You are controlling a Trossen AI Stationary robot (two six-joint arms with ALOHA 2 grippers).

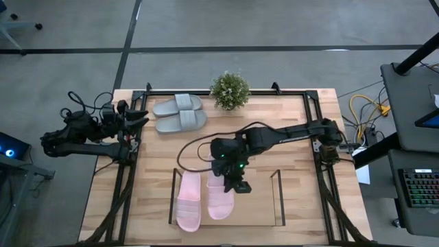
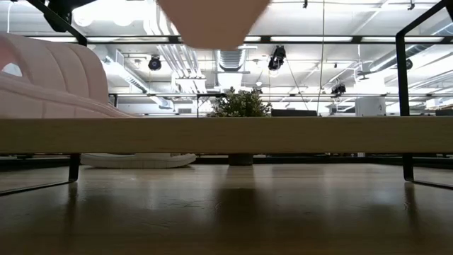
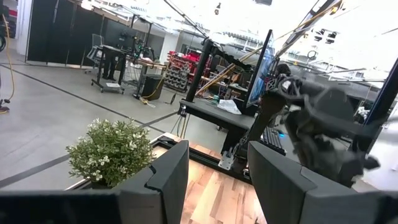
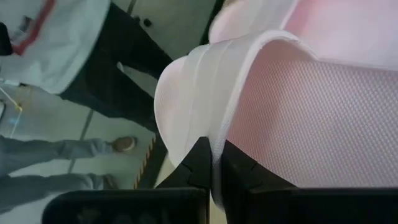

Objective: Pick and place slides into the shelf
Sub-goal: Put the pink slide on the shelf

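Right gripper (image 1: 236, 184) out over the middle of the bench toward the front edge, fingers pinched tight on the strap of one pink slide (image 1: 221, 195); right wrist view shows both dark fingers (image 4: 200, 163) clamped on the strap's white-pink edge (image 4: 205, 93), textured footbed just beside them

Held slide hanging from the gripper in the air above the shelf (image 1: 280, 199), over the second slot from the shelf's left end. Long axis running front edge to back edge of the bench, same as its partner

Other pink slide (image 1: 189, 200) lower down on its left, also lengthwise front-to-back, in the leftmost slot. Toe toward the front edge on both

Grey pair (image 1: 178, 113) near the back left corner, well apart from the shelf, lying side by side with long axes running roughly left-right, slightly tilted toward each other

Small potted plant (image 1: 230, 90) at the middle of the back edge

Low view mostly filled by the shelf's wood base (image 2: 226, 134), a pink slide (image 2: 49, 81) looming at one side and another pink blur above

Left gripper (image 1: 137, 116) parked at the back left corner, fingers (image 3: 168, 174) spread apart with nothing between them

No brands, labels or readable writing anywhere on the slides or shelf
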